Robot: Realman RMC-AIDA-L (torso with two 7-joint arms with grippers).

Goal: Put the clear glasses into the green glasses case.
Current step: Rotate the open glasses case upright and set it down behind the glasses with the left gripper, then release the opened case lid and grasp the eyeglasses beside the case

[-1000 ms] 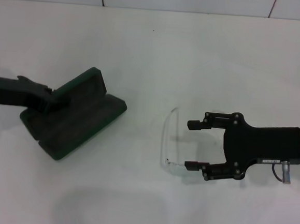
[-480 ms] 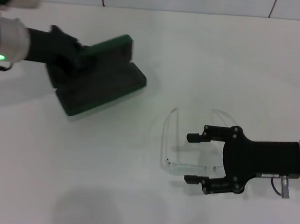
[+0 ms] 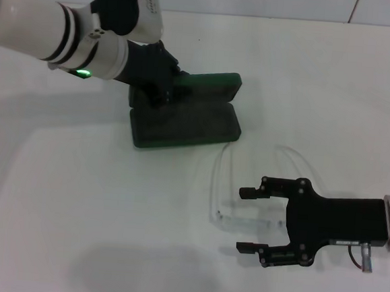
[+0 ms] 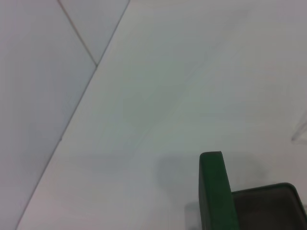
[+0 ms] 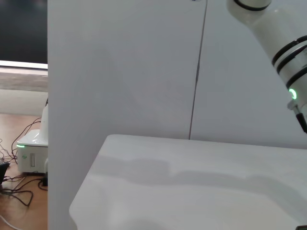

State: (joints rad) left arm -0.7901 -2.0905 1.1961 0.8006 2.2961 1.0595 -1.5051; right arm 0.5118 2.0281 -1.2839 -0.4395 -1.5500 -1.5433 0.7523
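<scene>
The right gripper (image 3: 247, 218) is held wide open over the right side of the glasses (image 3: 220, 188), its fingers straddling the front frame, apparently lined up for a grasp. The open case (image 3: 187, 118) is gripped at its back half by the left gripper (image 3: 161, 82), seemingly placed near the glasses. The left fingers are hidden; the clear frame is barely discernible.
</scene>
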